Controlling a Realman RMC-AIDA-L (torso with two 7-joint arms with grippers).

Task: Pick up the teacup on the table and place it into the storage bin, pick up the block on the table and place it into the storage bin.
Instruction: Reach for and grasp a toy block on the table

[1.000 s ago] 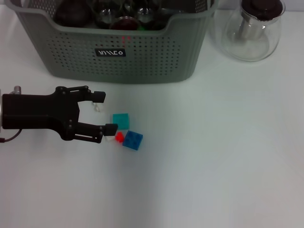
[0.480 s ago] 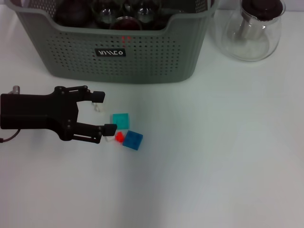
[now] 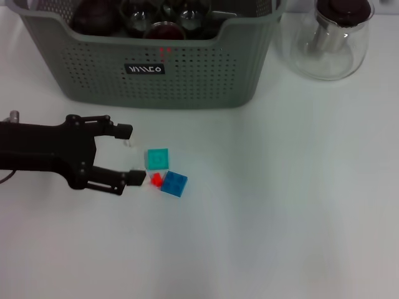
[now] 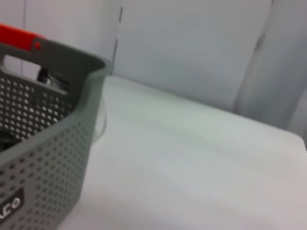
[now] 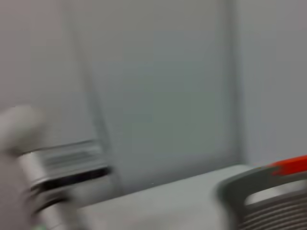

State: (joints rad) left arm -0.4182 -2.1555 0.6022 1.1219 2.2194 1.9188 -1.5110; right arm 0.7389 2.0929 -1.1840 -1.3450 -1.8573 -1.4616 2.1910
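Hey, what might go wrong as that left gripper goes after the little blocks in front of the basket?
The teal block, red piece and blue block sit bunched together, so the open left gripper may shove or catch a neighbour instead of one block. A small white piece by its upper finger could get knocked aside. The storage bin already holds glassware, so a dropped block may strike it.

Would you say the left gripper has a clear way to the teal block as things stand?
Not quite. The left gripper is open beside the teal block, with only bare table between; but the small red piece sits right by the lower fingertip, next to the blue block.
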